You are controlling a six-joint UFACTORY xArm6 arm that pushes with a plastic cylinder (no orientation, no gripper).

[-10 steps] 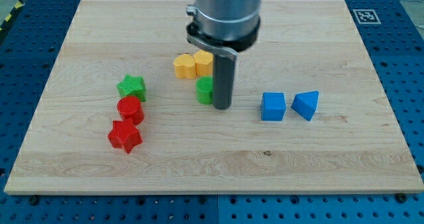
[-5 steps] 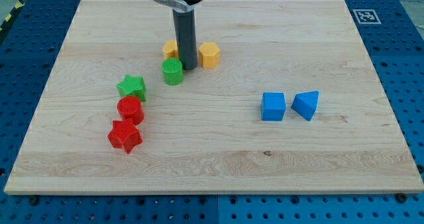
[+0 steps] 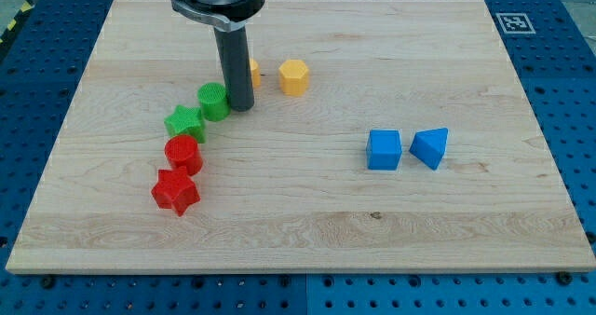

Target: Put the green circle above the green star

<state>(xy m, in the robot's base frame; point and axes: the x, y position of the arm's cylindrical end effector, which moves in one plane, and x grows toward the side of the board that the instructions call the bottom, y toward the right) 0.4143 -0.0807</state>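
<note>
Green plastic, small and rigid by the look of it, is what I am dealing with: the green circle (image 3: 213,102) is sitting just up and to the view's right of the green star (image 3: 184,123), the two touching or very nearly so. My tip (image 3: 240,106) is pressing against the circle's right flank, between it and a yellow block (image 3: 252,71) that is showing only partly from behind the rod. I am carrying no fingers at all, only a bare rod, so nothing is being gripped and everything is being done by pushing. I am judging the circle to be light and stiff, sliding easily on the smooth wooden board (image 3: 466,240); being round, it is likely rolling off the rod if the contact is sitting off its middle, so I am wanting the tip square behind its centre. The star is looking just as light, so crowding it is risking shoving it towards the red circle (image 3: 182,154) and red star (image 3: 175,191) below. A yellow hexagon (image 3: 293,76), a blue cube (image 3: 384,150) and a blue wedge-like block (image 3: 429,147) are lying well apart on the right.
</note>
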